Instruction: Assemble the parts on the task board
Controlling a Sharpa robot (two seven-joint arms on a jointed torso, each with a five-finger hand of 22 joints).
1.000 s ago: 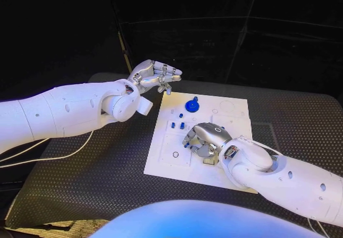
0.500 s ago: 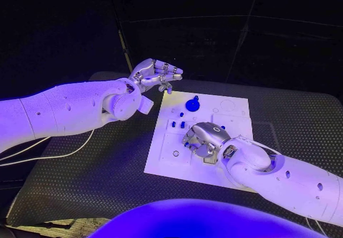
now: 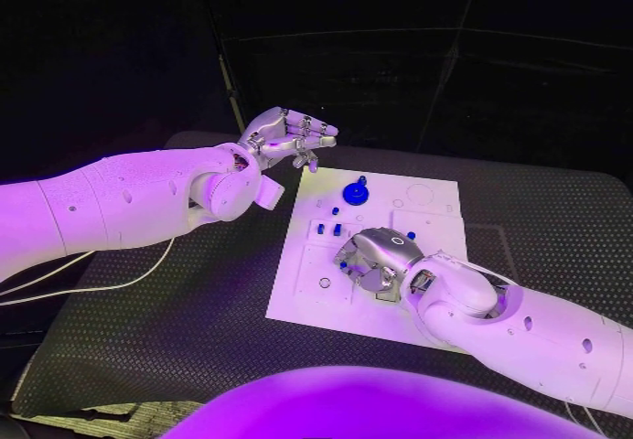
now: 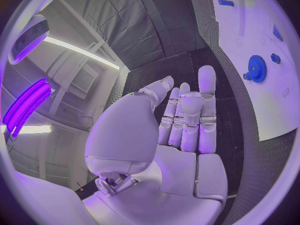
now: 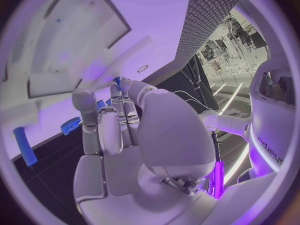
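Observation:
The white task board lies in the middle of the table. A large blue gear stands near its far edge, and small blue pegs stand on its left part. My right hand is curled over the board's middle and holds nothing, with a small blue part on the board below its fingertips. Another blue piece sits just beyond that hand. My left hand is raised off the board's far left corner, its fingers straight and holding nothing. The gear lies ahead of it on the board.
The black ribbed mat surrounds the board with free room on all sides. A white cable trails over the mat under my left arm. A loose blue peg and a blue gear lie near my right hand.

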